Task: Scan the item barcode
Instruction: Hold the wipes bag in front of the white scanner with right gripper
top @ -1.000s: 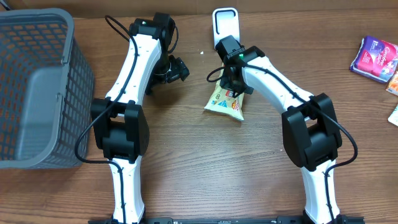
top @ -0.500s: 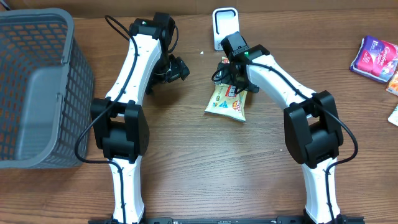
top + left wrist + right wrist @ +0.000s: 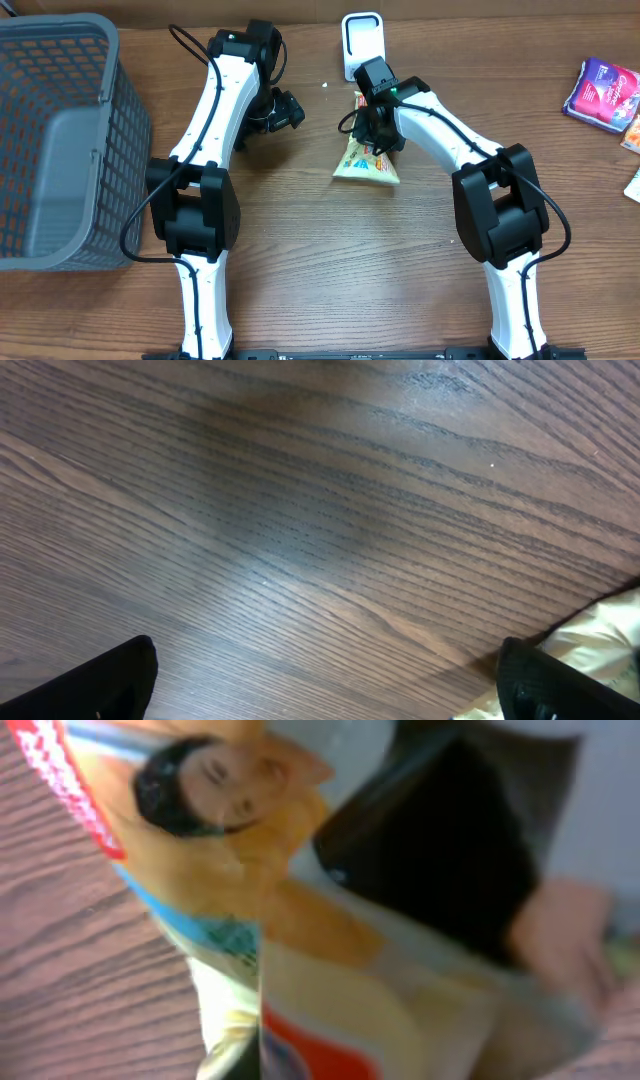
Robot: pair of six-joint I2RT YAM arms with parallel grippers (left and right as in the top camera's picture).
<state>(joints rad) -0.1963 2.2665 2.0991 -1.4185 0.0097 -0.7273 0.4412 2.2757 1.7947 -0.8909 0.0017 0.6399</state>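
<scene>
Since a second ago the packet [image 3: 368,162] has turned its top end toward the scanner [image 3: 361,38], and my right pincer [image 3: 372,128] has crept a little nearer that white stand with it. I am pinching the packet's middle with my right pincer pressed together on it. The lower end is resting on the table [image 3: 330,260], just in front of the scanner and between my two arms. In my right wrist view the packet [image 3: 300,930] is filling nearly everything, blurred, with a printed face and red and yellow patches showing. My left pincer [image 3: 288,110] is hanging spread wide over bare wood to the left of the packet, gripping nothing. Its dark fingertips [image 3: 110,680] are sitting at the bottom corners of the left wrist view, with an edge of the packet [image 3: 600,645] peeking in beside the right one. The basket [image 3: 60,150] is standing at the far left, and a purple pack [image 3: 600,88] is lying well apart at the far right.
</scene>
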